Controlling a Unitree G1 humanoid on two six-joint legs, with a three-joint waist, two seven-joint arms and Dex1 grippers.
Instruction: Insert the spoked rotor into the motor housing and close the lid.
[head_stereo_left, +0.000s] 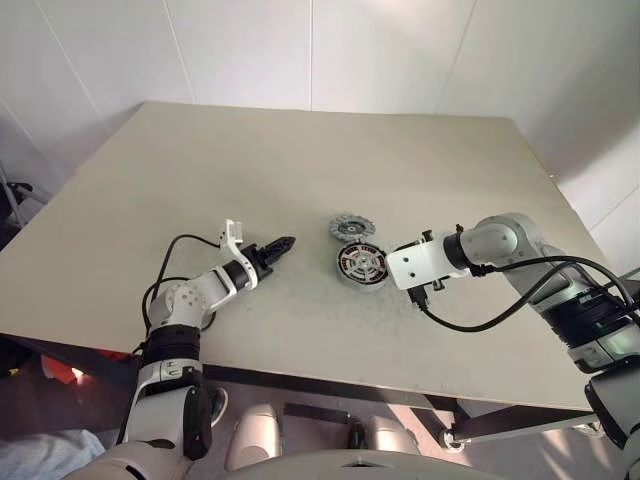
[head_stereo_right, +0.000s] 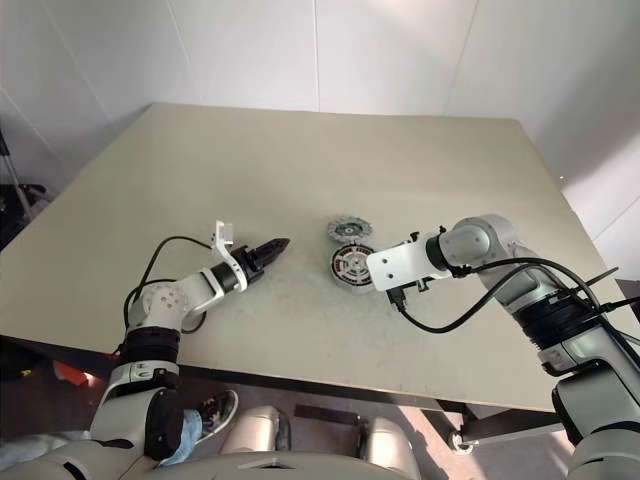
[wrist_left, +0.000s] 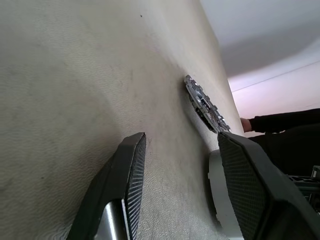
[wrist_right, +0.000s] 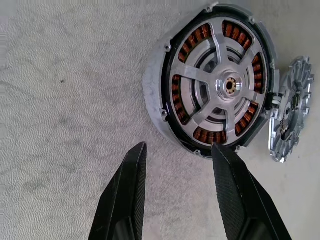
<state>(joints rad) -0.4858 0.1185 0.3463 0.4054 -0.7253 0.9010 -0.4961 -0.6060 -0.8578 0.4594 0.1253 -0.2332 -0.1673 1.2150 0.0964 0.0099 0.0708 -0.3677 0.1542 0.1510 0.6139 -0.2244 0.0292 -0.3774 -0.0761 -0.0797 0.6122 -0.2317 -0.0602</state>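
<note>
the spoked rotor (wrist_right: 220, 85) is seen seated inside the motor housing (wrist_right: 154, 102): a black rim is ringed by the housing's grey metal edge, silver spokes run out from a bright central hub, and copper-red windings are visible through the gaps between the spokes. the lid (wrist_right: 290, 117), a grey-silver cap with cut-out openings and a toothed edge, stands open at a tilt, hinged to the housing's rim, on its far side as seen from the head views, the two rims close to touching; it is not closed over the housing.

the housing is found just in front of the right gripper (wrist_right: 177, 162), near its fingertips. that gripper is pointed downward toward the table, and its two black fingers are held apart with nothing between them; no contact with the housing can be made out.

the left gripper (head_stereo_left: 283, 244) is positioned low over the table, well to the left of the housing and lid and pointed toward them. its fingers (wrist_left: 127, 175) are spread apart and empty, with bare table surface seen between them and the lid's edge beyond.
</note>
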